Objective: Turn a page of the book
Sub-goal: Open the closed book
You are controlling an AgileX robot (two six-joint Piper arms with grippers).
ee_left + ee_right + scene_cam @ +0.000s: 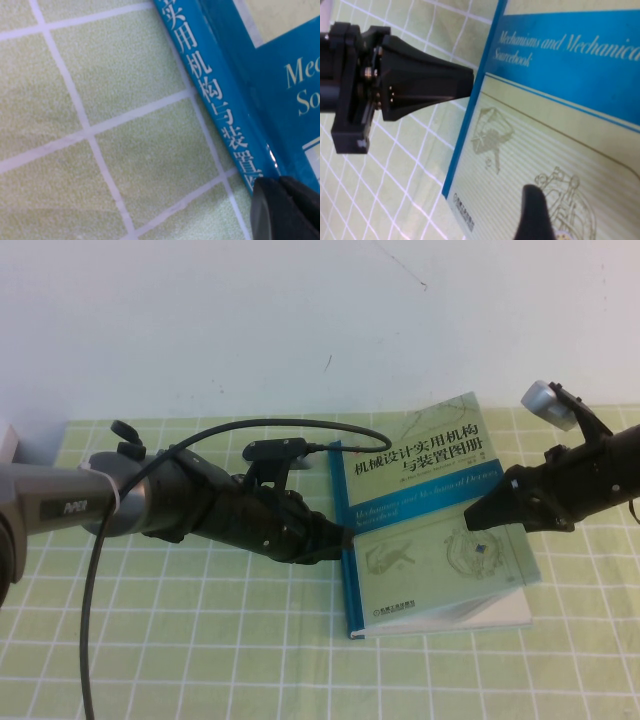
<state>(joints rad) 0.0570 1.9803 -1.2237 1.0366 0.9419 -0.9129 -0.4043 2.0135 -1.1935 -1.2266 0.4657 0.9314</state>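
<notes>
The book (430, 530) lies partly open on the checked mat, its pale yellow-green cover with the teal band facing up. A white page shows under the raised cover. My left gripper (342, 538) is shut, its tip against the book's teal spine (220, 90) at about mid-length. It shows in the left wrist view (280, 200) and as a black wedge in the right wrist view (467, 82). My right gripper (478, 522) looks shut and empty, low over the right half of the cover (560, 125). One of its fingertips (535, 210) sits by the mechanism drawing.
A green-and-white checked mat (200, 640) covers the table up to a white wall at the back. A black cable (95, 570) loops from the left arm over the mat.
</notes>
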